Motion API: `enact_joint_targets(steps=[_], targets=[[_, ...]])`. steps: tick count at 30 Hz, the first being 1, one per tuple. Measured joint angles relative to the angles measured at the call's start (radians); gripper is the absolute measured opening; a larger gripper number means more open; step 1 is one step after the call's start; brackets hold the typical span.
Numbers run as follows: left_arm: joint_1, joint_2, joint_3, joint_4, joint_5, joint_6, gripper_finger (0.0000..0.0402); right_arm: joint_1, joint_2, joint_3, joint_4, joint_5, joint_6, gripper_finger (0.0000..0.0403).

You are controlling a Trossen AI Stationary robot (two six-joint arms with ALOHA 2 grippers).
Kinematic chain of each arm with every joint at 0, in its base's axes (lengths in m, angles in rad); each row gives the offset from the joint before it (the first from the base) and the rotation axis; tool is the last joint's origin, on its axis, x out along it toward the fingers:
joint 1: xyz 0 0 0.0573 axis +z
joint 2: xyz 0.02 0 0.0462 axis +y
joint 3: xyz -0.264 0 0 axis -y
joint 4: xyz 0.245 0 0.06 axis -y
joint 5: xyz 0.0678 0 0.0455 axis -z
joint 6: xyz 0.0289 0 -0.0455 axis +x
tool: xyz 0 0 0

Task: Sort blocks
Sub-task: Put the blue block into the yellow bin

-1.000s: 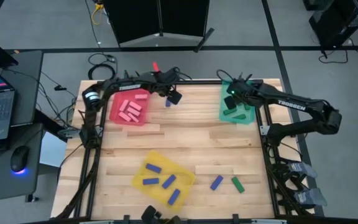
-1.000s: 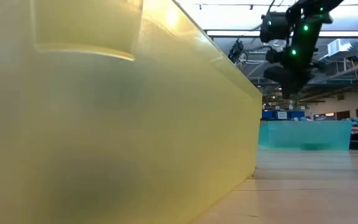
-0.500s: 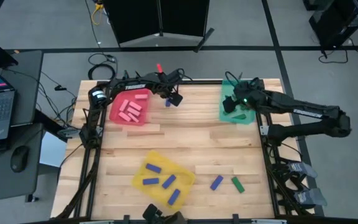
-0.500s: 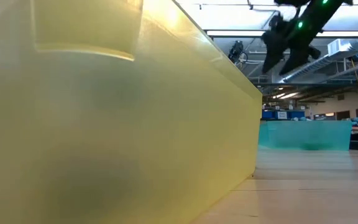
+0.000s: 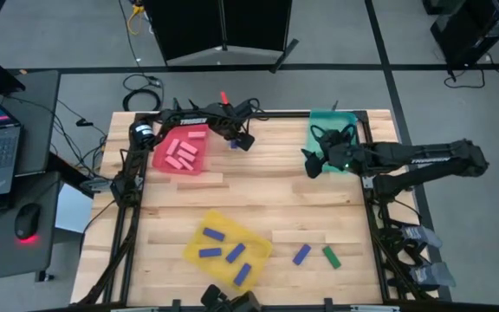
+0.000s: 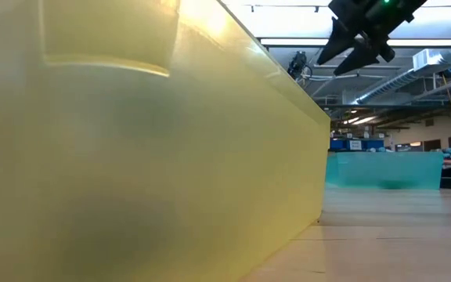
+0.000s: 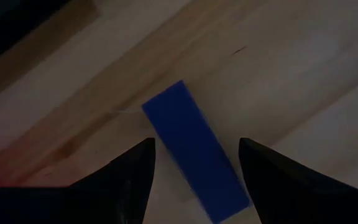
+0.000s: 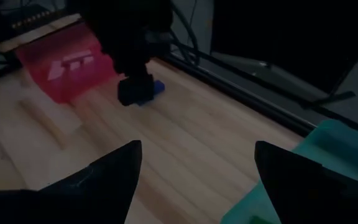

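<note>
A blue block (image 7: 194, 152) lies flat on the wooden table just right of the red tray (image 5: 180, 152), which holds several pink blocks. My left gripper (image 5: 243, 139) hovers over this block, open, one finger on either side of it (image 7: 194, 186); I see no touch. My right gripper (image 5: 312, 165) is open and empty, at the near left corner of the teal tray (image 5: 334, 130), above the table (image 6: 355, 47). Its wrist view shows the left gripper and the blue block (image 8: 156, 88). A loose blue block (image 5: 301, 254) and a green one (image 5: 331, 256) lie near the front.
The yellow tray (image 5: 228, 247) at the front centre holds several blue blocks; its wall (image 6: 131, 157) fills most of the low view. The teal tray (image 6: 382, 172) stands at the far right. Bare wood lies between the trays. A laptop and a mouse sit off the table's left.
My right gripper has shifted to the near left corner of the teal tray, moving toward the table's near and left edges and rising, with its fingers open.
</note>
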Motion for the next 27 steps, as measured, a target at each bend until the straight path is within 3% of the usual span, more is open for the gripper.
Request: enact_joint_targets(steps=[9,16,23,27], targets=[[0.000,0.040,0.005,-0.004,0.039,0.010,0.0222,0.035,0.023,0.000,0.067,0.008,-0.005,0.0322],[-0.006,0.047,0.005,0.000,0.067,0.062,0.0100,0.036,0.025,0.000,0.088,0.008,-0.035,0.0322],[-0.018,0.032,0.013,-0.001,0.054,0.147,0.0105,0.049,0.024,0.000,0.108,0.006,-0.048,0.0322],[-0.054,-0.048,0.009,0.001,0.053,0.176,0.0105,0.069,0.024,0.000,0.190,0.004,-0.097,0.0322]])
